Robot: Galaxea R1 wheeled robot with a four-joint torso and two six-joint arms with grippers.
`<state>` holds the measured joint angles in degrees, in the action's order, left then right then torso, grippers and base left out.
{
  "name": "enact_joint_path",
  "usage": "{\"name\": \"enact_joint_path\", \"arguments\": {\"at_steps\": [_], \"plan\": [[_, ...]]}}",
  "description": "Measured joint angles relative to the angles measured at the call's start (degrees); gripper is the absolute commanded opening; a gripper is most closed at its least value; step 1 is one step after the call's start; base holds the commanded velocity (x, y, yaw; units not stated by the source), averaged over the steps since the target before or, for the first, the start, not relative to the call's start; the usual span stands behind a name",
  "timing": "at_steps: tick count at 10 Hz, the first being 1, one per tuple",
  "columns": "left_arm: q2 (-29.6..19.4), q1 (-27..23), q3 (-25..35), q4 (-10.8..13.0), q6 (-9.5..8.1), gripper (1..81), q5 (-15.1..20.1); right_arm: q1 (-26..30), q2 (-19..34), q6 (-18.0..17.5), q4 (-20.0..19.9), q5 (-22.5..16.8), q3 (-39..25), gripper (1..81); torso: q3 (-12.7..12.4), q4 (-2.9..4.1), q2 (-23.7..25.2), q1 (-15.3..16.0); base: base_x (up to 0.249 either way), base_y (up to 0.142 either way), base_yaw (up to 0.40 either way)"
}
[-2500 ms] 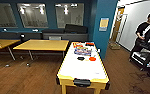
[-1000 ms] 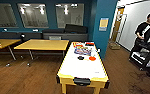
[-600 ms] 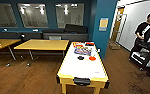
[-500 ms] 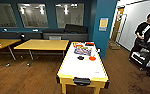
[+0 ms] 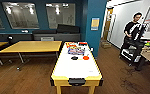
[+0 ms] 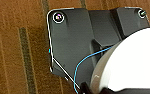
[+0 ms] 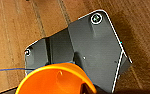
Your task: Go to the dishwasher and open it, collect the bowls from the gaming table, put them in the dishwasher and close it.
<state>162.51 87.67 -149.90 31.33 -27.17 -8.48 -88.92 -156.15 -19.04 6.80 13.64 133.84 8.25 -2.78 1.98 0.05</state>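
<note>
1. Straight ahead at 12 o'clock, the gaming table (image 5: 76,71) sits a little further left in view than it sat a couple of seconds ago. The whole scene has shifted to the left, so I judge that I am turning to my right at its near end.
2. For the task, this looks like the carrying stage. Both bowls are already picked up, one in each gripper.
3. On the white top, a black air-hockey piece lies at 9 o'clock of an orange-red one (image 5: 85,57), near it but apart. Both are small, round and shallow. At their 12 o'clock, the colourful board-game boxes (image 5: 76,49) are flat and rectangular.
4. The worktop is long and narrow, smooth white with a yellow edge and legs, and it has a dark fitting (image 5: 76,81) at the near end.
5. At 10 o'clock stands a yellow-topped table (image 5: 33,46) on thin legs. At 2 o'clock a person (image 5: 132,31) stands by a control rig.
6. The floor (image 6: 13,50) is brown with a plank-like grain.
7. My left gripper and my right gripper are each closed on a bowl. Close to the right wrist camera is a glossy orange rounded shape (image 7: 53,80), the bowl in that gripper.
</note>
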Motion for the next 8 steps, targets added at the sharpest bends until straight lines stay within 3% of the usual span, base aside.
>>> {"name": "enact_joint_path", "arguments": {"at_steps": [4,8], "plan": [[0.72,-0.11,-1.15,0.01,0.00,1.0,-0.11,-0.30,0.00,0.00,0.02,0.35,0.21,1.0,0.00,0.00,0.02,0.00,0.000,0.000,-0.395],[3.86,-0.17,-6.91,0.01,0.00,1.0,0.11,-0.61,-0.20,0.00,0.05,0.28,1.55,1.0,0.00,0.00,0.02,0.00,0.000,0.000,-0.395]]}}
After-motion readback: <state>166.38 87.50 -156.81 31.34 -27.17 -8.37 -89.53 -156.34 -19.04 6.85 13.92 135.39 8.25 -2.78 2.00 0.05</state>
